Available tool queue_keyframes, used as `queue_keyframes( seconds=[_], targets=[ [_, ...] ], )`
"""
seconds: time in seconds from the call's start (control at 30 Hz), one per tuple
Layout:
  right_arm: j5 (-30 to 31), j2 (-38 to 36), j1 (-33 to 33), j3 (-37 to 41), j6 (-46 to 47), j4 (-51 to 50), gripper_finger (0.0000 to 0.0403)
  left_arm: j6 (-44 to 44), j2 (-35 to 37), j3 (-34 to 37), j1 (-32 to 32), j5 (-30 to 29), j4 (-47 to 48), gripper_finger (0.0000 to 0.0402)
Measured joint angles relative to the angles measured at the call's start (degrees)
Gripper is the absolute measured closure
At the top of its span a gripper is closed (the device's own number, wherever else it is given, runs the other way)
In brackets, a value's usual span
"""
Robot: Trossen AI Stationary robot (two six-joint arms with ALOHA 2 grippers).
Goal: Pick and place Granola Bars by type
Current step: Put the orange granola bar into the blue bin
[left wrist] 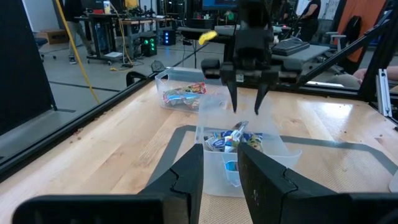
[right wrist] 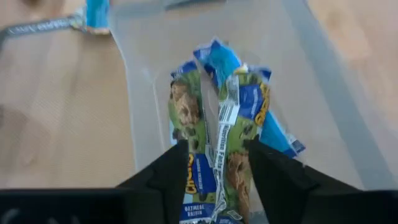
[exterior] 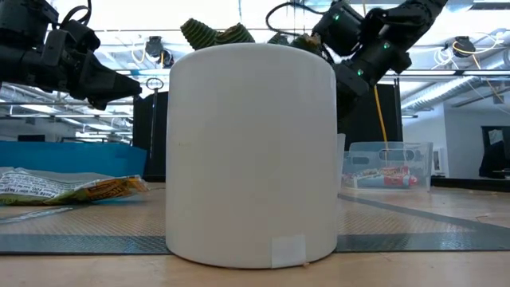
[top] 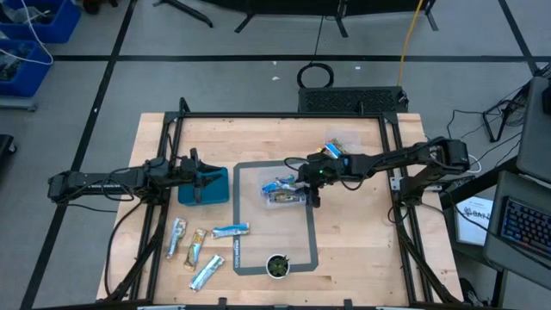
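Note:
Several blue and green wrapped granola bars [right wrist: 224, 118] lie in a clear bin [top: 284, 195] inside the grey taped outline. My right gripper [top: 311, 188] hovers just above them, fingers pointing down and open, holding nothing; the left wrist view shows the right gripper [left wrist: 247, 107] over the bars [left wrist: 234, 138]. A second clear bin [top: 337, 148] at the far right holds bars with red on the wrappers. Several silvery and blue bars [top: 196, 248] lie flat on the table near the left front. My left gripper [top: 203, 175] waits open above a blue bin [top: 211, 188].
A white pot holding a small round dark green plant [top: 277, 265] stands at the near edge of the taped outline and blocks most of the low view [exterior: 251, 151]. Black frame rails [top: 396, 172] run along the table's sides. Bare wood lies right of the outline.

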State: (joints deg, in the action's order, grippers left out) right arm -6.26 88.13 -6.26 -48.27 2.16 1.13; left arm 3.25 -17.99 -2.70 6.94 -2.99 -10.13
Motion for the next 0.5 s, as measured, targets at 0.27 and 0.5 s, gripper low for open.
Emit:
queue_keyframes(
  seconds=[0.27,0.5],
  targets=[
    [0.1,-17.2,-0.7,0.0,-1.5,-7.2,0.0209,0.0,0.0,0.0,0.0,0.0,0.0,0.0298],
    [1.2,-39.3,0.1,6.6,2.6,-11.3,0.0221,0.0,0.0,0.0,0.0,0.0,0.0,0.0298]
  ],
)
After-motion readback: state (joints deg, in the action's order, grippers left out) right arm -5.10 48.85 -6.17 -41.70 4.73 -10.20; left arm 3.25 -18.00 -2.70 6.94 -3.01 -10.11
